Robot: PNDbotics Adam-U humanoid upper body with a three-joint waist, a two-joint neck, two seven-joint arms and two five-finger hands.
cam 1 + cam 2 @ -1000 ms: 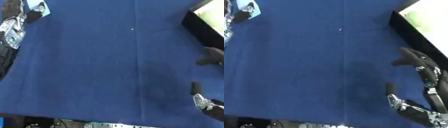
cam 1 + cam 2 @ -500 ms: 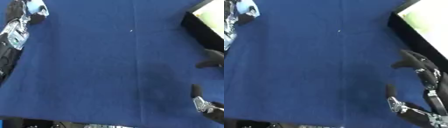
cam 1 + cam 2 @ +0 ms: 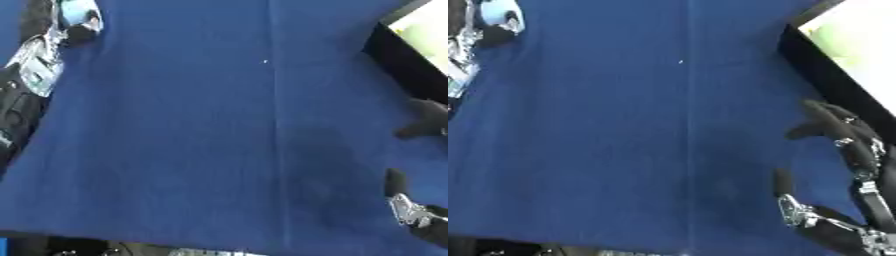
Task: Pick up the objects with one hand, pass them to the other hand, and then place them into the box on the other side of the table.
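Observation:
A small light-blue object (image 3: 77,10) lies at the far left corner of the blue table (image 3: 201,140). My left hand (image 3: 51,39) reaches in along the left edge and sits right at that object; contact between them is hidden. The black-walled box (image 3: 822,82), pale inside, stands at the far right. Just in front of it, near the right edge, my right hand (image 3: 839,127) hovers open above the cloth, holding nothing.
A straight seam runs down the middle of the blue cloth, with a tiny white speck (image 3: 266,61) beside it. The table's front edge shows along the bottom, with dark floor and metal parts below it.
My left hand and the light-blue object by it have shifted slightly to the right at the far left corner. The right hand has stayed about where it was.

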